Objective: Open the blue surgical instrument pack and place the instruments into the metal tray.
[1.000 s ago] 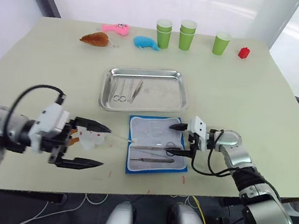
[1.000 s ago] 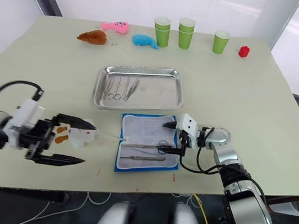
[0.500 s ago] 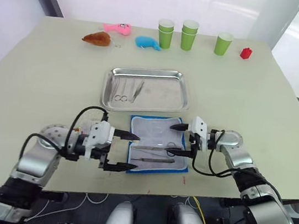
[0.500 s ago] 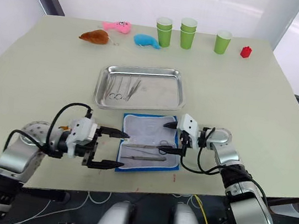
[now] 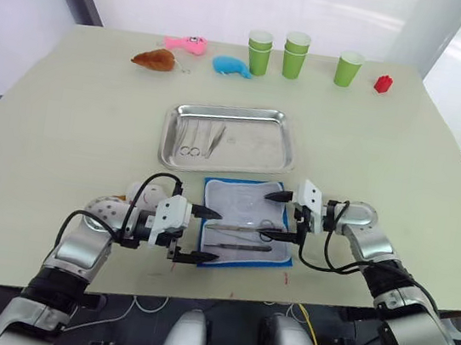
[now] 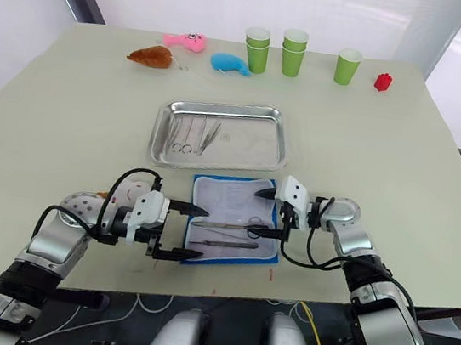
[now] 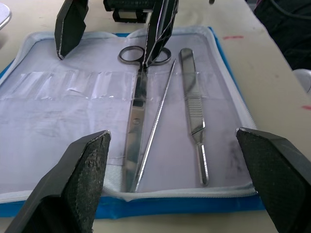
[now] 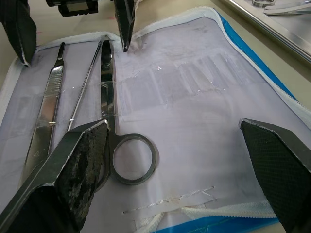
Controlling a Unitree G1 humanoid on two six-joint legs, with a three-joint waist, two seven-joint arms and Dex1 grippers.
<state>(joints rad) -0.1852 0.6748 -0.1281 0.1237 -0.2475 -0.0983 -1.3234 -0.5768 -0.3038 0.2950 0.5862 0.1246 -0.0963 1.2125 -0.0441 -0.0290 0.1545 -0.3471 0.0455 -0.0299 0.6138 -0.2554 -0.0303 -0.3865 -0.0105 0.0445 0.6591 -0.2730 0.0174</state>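
Both my grippers, left (image 5: 206,235) and right (image 5: 281,216), gape wide and empty over the open instrument pack (image 5: 243,233), flanking its scissors (image 7: 138,116).

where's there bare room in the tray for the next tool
The metal tray is bare across its middle and right, up to the right rim. Its left end is crowded with instruments already laid there. The open pack sits just below.
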